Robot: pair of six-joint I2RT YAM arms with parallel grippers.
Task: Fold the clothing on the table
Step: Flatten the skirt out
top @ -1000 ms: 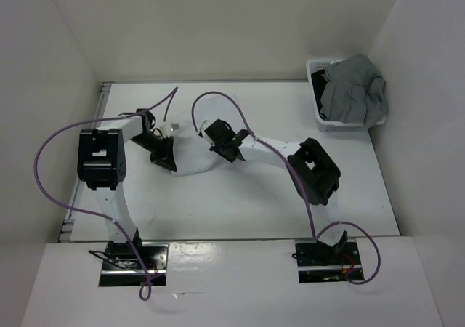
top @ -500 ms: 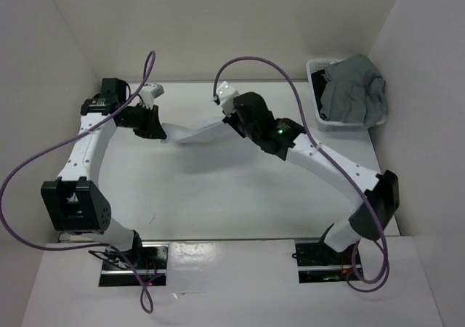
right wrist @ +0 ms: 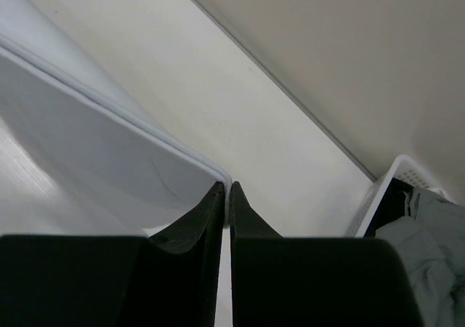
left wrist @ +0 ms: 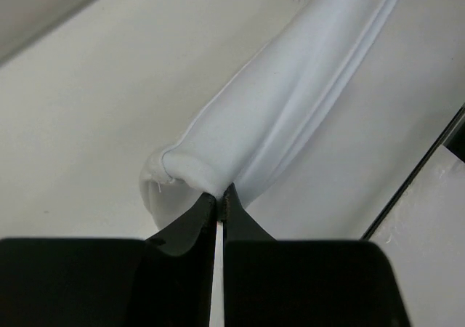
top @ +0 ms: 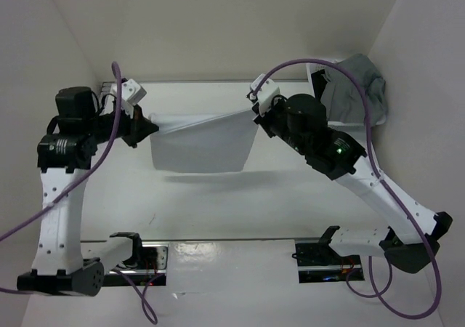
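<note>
Clothing (top: pixel 203 145) white, hanging spread | left jaws pinch one top corner | right jaws pinch other

The right hand (right wrist: pixel 224 195) pinched the top edge of the white clothing (right wrist: pixel 94 152), its two black fingers pressed together. The cloth stretched away left of the hand. Right of the hand, a white basket (right wrist: pixel 378 192) holding a grey garment (right wrist: pixel 427 229) sat on the surface (right wrist: pixel 240 123).

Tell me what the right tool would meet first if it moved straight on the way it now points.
The right tool is shut on the thin white fabric garment at its tips. Past that edge it would probably meet the smooth white tabletop, though depth is unclear.
</note>
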